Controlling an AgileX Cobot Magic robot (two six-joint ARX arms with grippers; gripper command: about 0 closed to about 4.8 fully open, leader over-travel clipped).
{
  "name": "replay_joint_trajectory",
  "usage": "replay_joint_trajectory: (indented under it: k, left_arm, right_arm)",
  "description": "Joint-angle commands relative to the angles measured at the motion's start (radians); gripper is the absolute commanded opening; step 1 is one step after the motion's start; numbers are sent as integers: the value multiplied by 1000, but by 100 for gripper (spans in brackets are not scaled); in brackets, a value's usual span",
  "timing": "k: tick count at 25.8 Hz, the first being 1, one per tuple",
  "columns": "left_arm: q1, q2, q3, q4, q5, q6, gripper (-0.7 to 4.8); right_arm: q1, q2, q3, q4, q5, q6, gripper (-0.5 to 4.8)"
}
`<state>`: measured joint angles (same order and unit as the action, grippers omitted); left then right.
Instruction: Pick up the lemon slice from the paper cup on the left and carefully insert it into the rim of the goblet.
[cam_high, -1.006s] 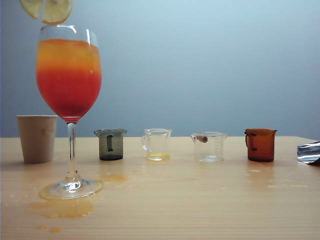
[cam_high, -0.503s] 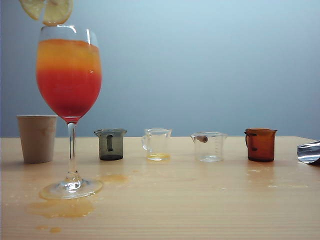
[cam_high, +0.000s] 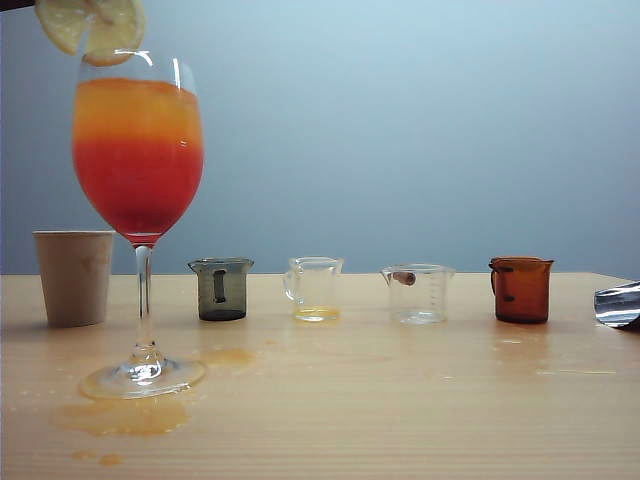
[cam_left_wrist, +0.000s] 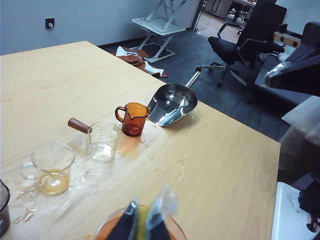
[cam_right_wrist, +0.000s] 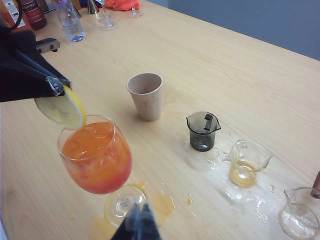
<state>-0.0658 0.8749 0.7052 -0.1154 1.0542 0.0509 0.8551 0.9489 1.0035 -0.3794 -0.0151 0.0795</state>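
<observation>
The goblet (cam_high: 138, 150) stands at the left with its orange-over-red drink, also seen as the goblet (cam_right_wrist: 97, 155) from the right wrist. The pale-yellow lemon slice (cam_high: 90, 25) hangs at its rim, with my left gripper (cam_right_wrist: 57, 87) shut on it. From the left wrist, the lemon slice (cam_left_wrist: 140, 222) shows between the dark fingers of the left gripper (cam_left_wrist: 146, 207), over the orange drink. I cannot tell whether the slice sits on the rim. The beige paper cup (cam_high: 74, 277) stands behind the goblet, and the paper cup (cam_right_wrist: 146, 96) looks empty. My right gripper (cam_right_wrist: 140, 225) hovers shut and empty high above the table.
A row of small jugs stands on the table: a grey jug (cam_high: 221, 289), a clear jug (cam_high: 315, 290) with yellow liquid, a clear measuring jug (cam_high: 417, 293) and an amber jug (cam_high: 521, 289). A metal scoop (cam_high: 617, 304) lies at the right edge. Orange spills (cam_high: 125, 413) surround the goblet's foot.
The lemon slice has turned a little and moved slightly down toward the goblet's rim. Everything else stays where it was.
</observation>
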Motion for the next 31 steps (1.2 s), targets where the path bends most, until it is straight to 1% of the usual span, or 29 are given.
replay_joint_trajectory:
  k: [1, 5, 17, 20, 25, 31]
  left_arm:
    - [1, 3, 1, 0, 0, 3, -5]
    - [1, 5, -1, -29, -3, 30, -5]
    - [1, 5, -22, -16, -13, 29, -5]
    - [1, 5, -23, -15, -26, 51, -5]
    - [0, 5, -23, -10, -26, 50, -5]
    - [-21, 5, -23, -3, -25, 49, -5]
  right_arm:
    - [0, -2, 7, 17, 2, 3, -5]
    - [-1, -2, 7, 17, 2, 2, -5]
    - [-1, -2, 7, 18, 2, 2, -5]
    - [0, -1, 7, 18, 2, 2, -5]
    - [0, -1, 7, 18, 2, 2, -5]
    - [0, -1, 7, 17, 2, 2, -5]
